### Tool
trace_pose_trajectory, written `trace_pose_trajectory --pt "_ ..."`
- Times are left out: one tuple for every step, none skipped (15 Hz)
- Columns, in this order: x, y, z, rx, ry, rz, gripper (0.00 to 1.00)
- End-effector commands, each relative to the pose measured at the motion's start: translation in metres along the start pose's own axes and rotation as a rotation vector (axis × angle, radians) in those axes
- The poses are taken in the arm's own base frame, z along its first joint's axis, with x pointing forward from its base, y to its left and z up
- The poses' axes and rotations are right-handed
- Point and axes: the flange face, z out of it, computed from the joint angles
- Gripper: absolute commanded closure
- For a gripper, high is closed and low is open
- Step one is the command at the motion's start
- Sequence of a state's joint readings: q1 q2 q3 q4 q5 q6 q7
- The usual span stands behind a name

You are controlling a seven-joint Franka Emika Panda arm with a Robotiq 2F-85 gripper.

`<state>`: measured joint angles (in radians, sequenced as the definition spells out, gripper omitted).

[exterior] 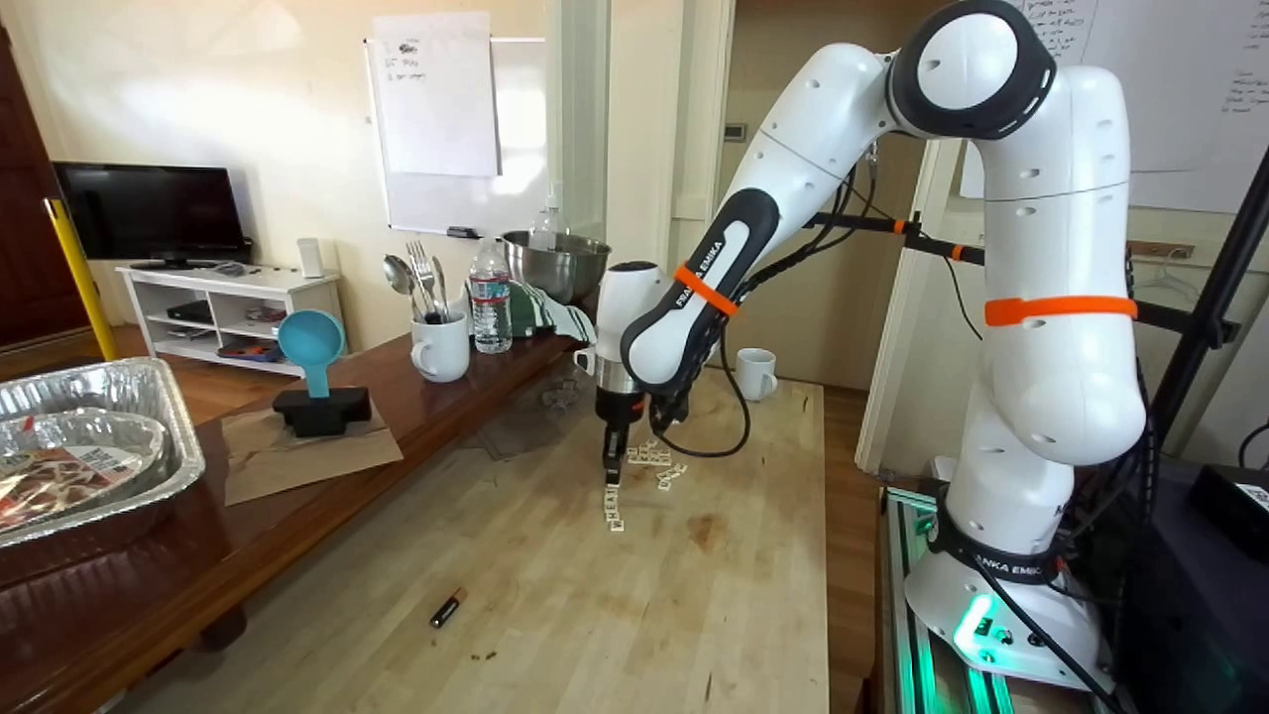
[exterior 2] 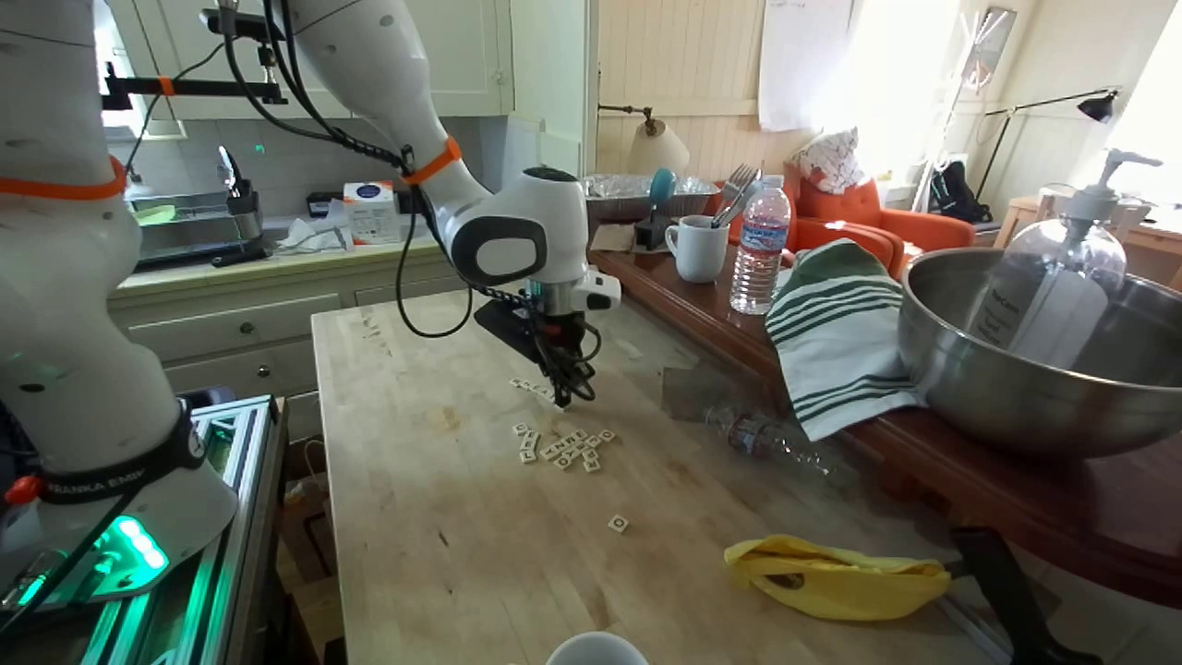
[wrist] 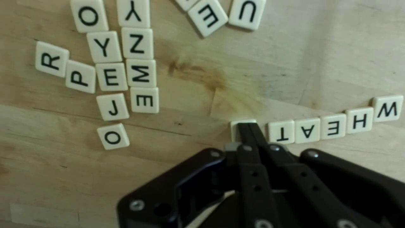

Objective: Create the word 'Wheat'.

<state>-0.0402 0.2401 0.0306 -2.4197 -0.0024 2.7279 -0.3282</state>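
Five tiles, aligned to spell WHEAT; just past the T tile, one spare tile, overlapped by the gripper, clenched empty, presumably for nudging.

battery is lying on the counter. on the dark ledge, water bottle is standing beside a mug that's holding cutlery. striped towel is hanging over the ledge's edge; pump bottle is sitting in a steel bowl.

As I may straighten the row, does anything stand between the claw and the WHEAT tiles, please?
Only one tile, partly hidden by the claw, might; past it, just bare tabletop shows before the WHEAT tiles.
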Motion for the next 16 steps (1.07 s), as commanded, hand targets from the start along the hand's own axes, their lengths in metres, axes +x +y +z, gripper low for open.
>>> trace_pose_trajectory --pt "-0.026 0.02 0.01 -0.023 -0.017 0.061 1.0" --pt "-0.032 0.028 0.011 -0.031 -0.021 0.081 1.0" --pt "-0.037 0.035 0.011 -0.035 -0.026 0.097 1.0" --pt "-0.043 0.043 0.01 -0.043 -0.032 0.117 1.0" --pt "-0.049 0.051 0.009 -0.052 -0.037 0.136 1.0" --pt "-0.054 0.058 0.008 -0.059 -0.04 0.151 1.0" --pt "-0.058 0.064 0.006 -0.065 -0.043 0.164 1.0" --pt "-0.059 0.069 0.005 -0.068 -0.043 0.174 1.0" --pt "-0.06 0.072 0.003 -0.069 -0.041 0.183 1.0" --pt "-0.058 0.071 -0.002 -0.065 -0.031 0.189 1.0" --pt "-0.054 0.068 -0.009 -0.06 -0.018 0.189 1.0" --pt "-0.051 0.064 -0.017 -0.06 -0.005 0.183 1.0" --pt "-0.046 0.06 -0.026 -0.061 0.013 0.177 1.0" --pt "-0.041 0.053 -0.038 -0.059 0.035 0.167 1.0" --pt "-0.036 0.048 -0.049 -0.061 0.056 0.156 1.0" --pt "-0.032 0.042 -0.06 -0.06 0.072 0.147 1.0"
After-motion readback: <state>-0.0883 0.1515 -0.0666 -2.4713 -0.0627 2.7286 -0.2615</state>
